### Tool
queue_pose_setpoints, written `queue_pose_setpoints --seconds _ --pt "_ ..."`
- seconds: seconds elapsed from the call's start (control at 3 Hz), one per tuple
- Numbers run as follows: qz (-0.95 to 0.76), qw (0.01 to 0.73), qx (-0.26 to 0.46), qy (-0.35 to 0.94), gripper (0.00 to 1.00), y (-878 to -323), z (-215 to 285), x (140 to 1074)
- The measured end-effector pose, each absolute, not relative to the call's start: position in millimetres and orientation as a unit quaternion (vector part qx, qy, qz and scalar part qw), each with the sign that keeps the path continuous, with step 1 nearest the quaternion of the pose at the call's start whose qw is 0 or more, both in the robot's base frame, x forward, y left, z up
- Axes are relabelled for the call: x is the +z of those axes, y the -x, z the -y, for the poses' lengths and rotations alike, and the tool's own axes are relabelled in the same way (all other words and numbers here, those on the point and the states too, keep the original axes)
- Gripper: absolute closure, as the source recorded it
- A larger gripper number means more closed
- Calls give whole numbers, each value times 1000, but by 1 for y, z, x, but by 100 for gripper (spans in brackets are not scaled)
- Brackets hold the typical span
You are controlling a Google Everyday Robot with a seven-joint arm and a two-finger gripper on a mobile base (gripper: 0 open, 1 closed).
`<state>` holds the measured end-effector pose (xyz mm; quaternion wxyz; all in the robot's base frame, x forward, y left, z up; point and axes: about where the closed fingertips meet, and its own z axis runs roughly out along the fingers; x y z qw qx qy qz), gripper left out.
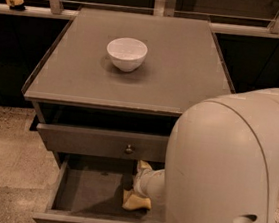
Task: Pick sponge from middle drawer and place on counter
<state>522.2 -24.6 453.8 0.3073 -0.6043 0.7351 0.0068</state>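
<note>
Down inside the wide, shallow dark-gray middle drawer (87, 193), pulled open, in its right half: jaws on a bulky cream arm (223, 168). On that drawer's floor, right of centre and toward its front, directly under the jaws: small pale-yellow foam sponge (136, 202), slightly curled. Not shut on it, only over it. Probably light, soft, squashy, not fragile; best pinched gently across the middle. Above the drawer: flat matte-gray bench (185, 63) carrying a round white bowl (127, 54).
</note>
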Motion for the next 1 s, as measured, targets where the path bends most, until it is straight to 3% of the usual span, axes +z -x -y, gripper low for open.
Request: queue_pose_setpoints --seconds 1.0 --pt "-749 273 -13 603 0 -532 46 397"
